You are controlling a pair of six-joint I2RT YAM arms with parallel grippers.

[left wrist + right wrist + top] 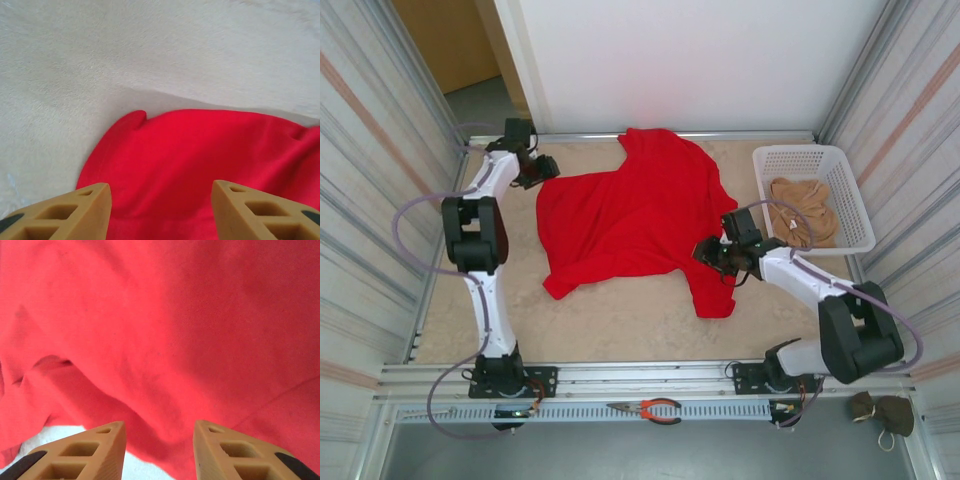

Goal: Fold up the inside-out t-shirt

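The red t-shirt [630,215] lies spread and rumpled across the middle of the table, no lettering visible. My left gripper [542,168] sits at the shirt's far left corner, open, its tan fingers [90,205] straddling a rounded edge of the red t-shirt [200,160] just above the cloth. My right gripper [708,252] is at the shirt's right side, open, its fingers [220,450] apart over a raised fold of the red t-shirt [165,340]. Nothing is pinched in either one.
A white basket [835,165] at the back right holds a tan garment [802,208]. Orange-handled pliers [650,408] lie on the front rail. A small tan cloth [882,410] sits off the table at front right. Corrugated walls close in both sides.
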